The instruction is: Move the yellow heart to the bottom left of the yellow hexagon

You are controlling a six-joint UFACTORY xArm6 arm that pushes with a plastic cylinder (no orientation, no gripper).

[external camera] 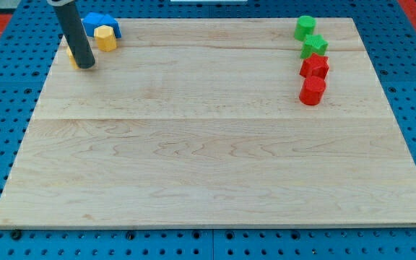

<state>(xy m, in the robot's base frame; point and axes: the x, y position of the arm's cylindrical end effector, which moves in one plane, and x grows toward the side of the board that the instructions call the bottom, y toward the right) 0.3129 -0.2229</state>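
Our tip (84,66) covers most of yellow heart (71,55), at 8 o'clock of yellow hexagon (105,37); tool state: cannot tell. No containers on desk (208,159).

Layout: two clusters at the far corners of the wooden board (215,166).

Top-left corner: yellow hexagon (105,37) touching the blue block (98,23) behind it; yellow heart (71,56) at the hexagon's lower left, mostly hidden by my tip (85,66). Top-right corner, top to bottom along the edge: green block (305,27), green star (314,46), red star (314,66), red block (312,90).
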